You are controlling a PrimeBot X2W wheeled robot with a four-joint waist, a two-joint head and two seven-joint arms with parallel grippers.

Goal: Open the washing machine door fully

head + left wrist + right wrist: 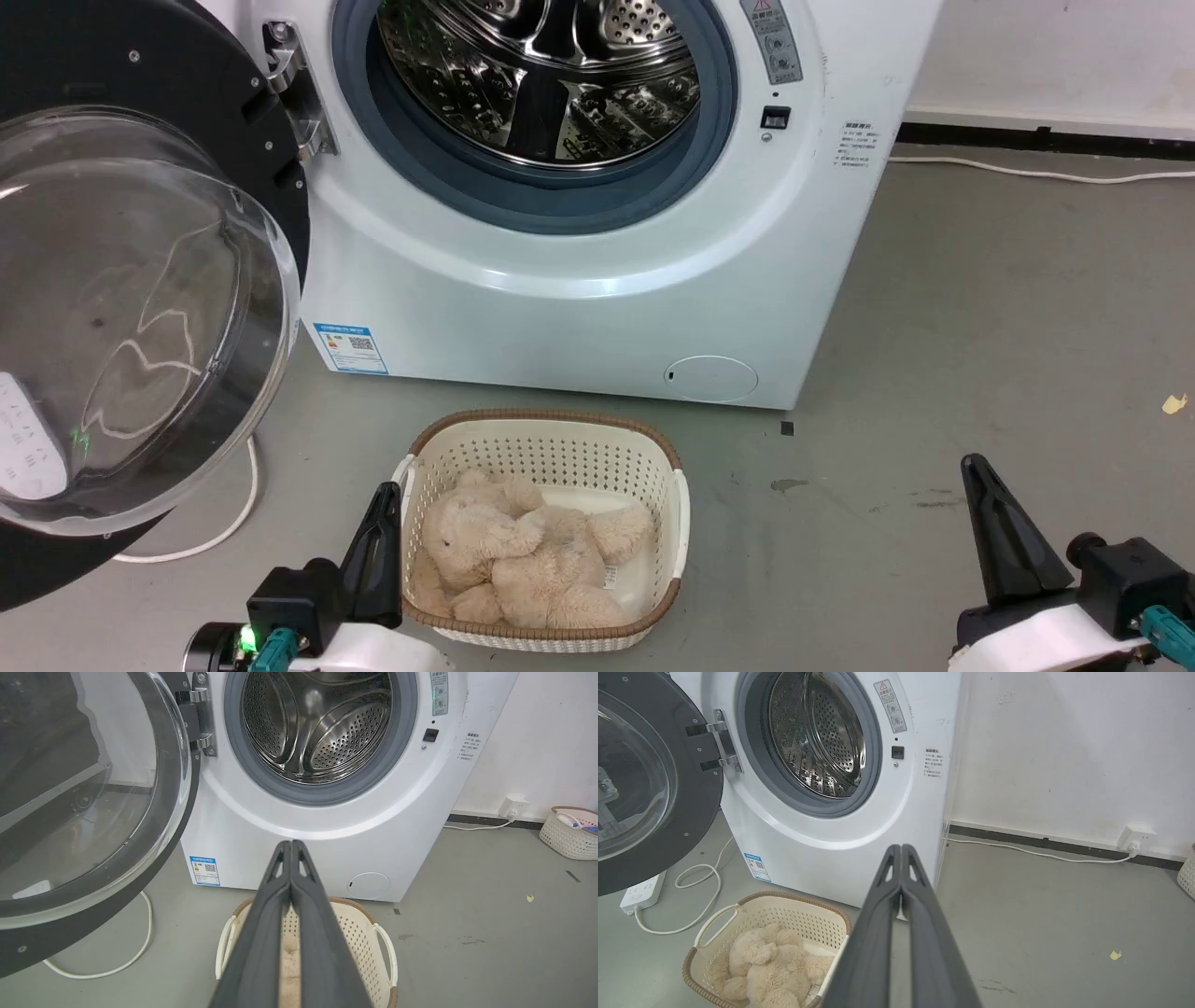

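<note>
**Door.** The washing machine door (140, 308) stands swung out on the left side of the washing machine (579, 308), hung from its metal hinge (294, 89). Its clear glass bowl bulges toward your head camera, with the black rim around it. The mouth of the machine is uncovered, and you can see the steel drum (551, 65) and the grey rubber ring (523, 201) around it.

**Tools.** Your left gripper (385, 490) has its two dark fingers pressed together, pinching nothing. It sits low, just beside the left handle of the cream basket (551, 434) and well apart from the door. You cannot tell from these views whether it touches the basket. Your right gripper (973, 462) is likewise pressed together and empty. It is over the grey floor (980, 308) to the right of the machine, well apart from both door and basket.

**Surroundings.** The basket stands on the floor directly in front of the machine, below the small round white flap (711, 378); a beige plush toy (523, 560) lies inside it. A white cable (229, 523) loops on the floor beneath the open door, near a white power strip (642, 891). A second pale basket (567, 833) stands by the wall off to the right.
</note>
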